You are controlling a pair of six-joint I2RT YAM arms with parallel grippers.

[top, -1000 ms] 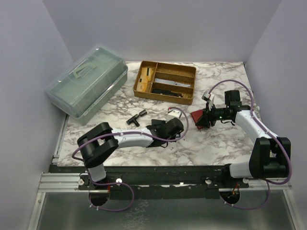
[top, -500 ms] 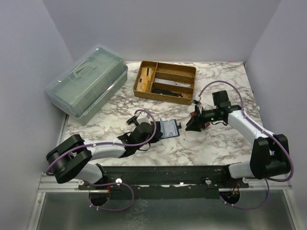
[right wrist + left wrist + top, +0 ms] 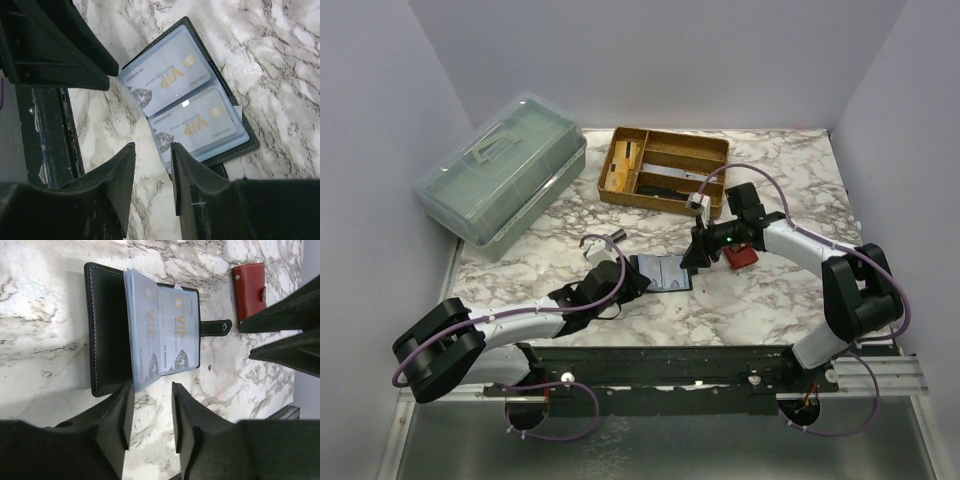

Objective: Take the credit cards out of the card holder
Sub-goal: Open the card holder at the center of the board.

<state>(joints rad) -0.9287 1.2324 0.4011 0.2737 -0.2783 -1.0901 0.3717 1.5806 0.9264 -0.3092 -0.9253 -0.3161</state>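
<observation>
Top external view: the card holder lies open on the marble worktop at the middle of the frame. The left tool is at its lower left edge and the right tool at its right edge. A red wallet lies just right of the right tool. A wooden tray sits at upper middle, and a green lidded box at upper left.

Left wrist view: the credit cards, pale blue with gold VIP lettering, sit in clear sleeves inside the black holder. The left tool's fingers stand slightly spread just below the sleeve's edge, with bare marble between them, gripping nothing.

Right wrist view: two cards show one above the other in the sleeves. The right tool's fingers are also a little apart at the holder's lower edge, pinching nothing.
</observation>
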